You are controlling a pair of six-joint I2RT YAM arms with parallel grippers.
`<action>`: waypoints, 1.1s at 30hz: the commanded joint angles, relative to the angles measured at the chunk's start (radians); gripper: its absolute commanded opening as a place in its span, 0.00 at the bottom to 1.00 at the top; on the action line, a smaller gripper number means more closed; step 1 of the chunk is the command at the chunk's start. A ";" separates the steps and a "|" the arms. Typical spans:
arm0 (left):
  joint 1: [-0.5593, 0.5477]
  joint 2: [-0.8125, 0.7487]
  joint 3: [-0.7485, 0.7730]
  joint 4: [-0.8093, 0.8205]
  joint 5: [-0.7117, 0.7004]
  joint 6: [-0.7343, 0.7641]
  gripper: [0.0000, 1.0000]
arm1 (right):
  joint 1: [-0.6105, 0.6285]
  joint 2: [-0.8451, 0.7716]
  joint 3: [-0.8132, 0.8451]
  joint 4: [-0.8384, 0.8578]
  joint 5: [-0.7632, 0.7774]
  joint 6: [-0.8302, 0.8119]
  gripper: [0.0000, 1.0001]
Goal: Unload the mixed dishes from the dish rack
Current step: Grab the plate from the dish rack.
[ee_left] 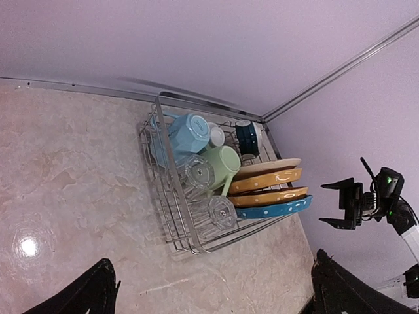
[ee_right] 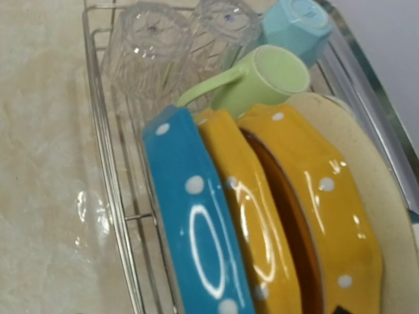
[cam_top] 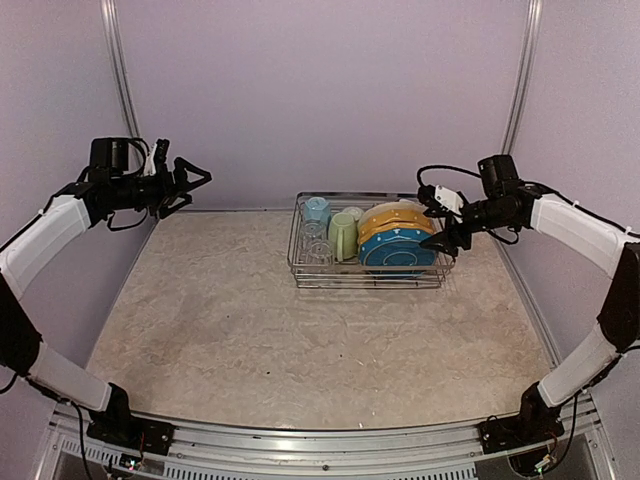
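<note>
Top external view gives you the dish rack [cam_top: 365, 284] toward the far side of the surface [cam_top: 250, 340], right of centre and loaded. On its right side the plates stand on edge. The blue plate [cam_top: 395, 252] is nearest you, two dotted yellow plates [cam_top: 393, 222] stand behind it, and a cream plate [ee_right: 383, 196] is at the back. On the left side, the pale green mug [cam_top: 343, 236] lies beside the plates, and the light blue mug [cam_top: 317, 210] sits behind it. Two clear glasses [cam_top: 318, 246] stand at the front. From the left wrist you can also pick out a small dark bowl [ee_left: 248, 136] at the rack's far end.

Your right hand [cam_top: 440, 222] hangs at the rack's right end, just beside the plates. Its fingers are parted, with nothing between them, and you cannot tell whether it touches a plate. Your left hand [cam_top: 198, 190] is raised at the far left, well apart from the rack, spread wide and empty.
</note>
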 commanded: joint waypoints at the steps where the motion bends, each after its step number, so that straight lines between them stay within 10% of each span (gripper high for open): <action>1: -0.005 0.022 0.026 -0.011 0.018 -0.003 0.99 | 0.006 0.071 0.074 -0.097 -0.050 -0.062 0.74; 17: -0.005 0.045 0.027 -0.017 0.022 -0.003 0.99 | 0.007 0.330 0.263 -0.267 -0.103 -0.177 0.41; 33: -0.010 0.080 0.047 -0.046 0.025 0.009 0.99 | 0.007 0.461 0.423 -0.394 -0.137 -0.228 0.36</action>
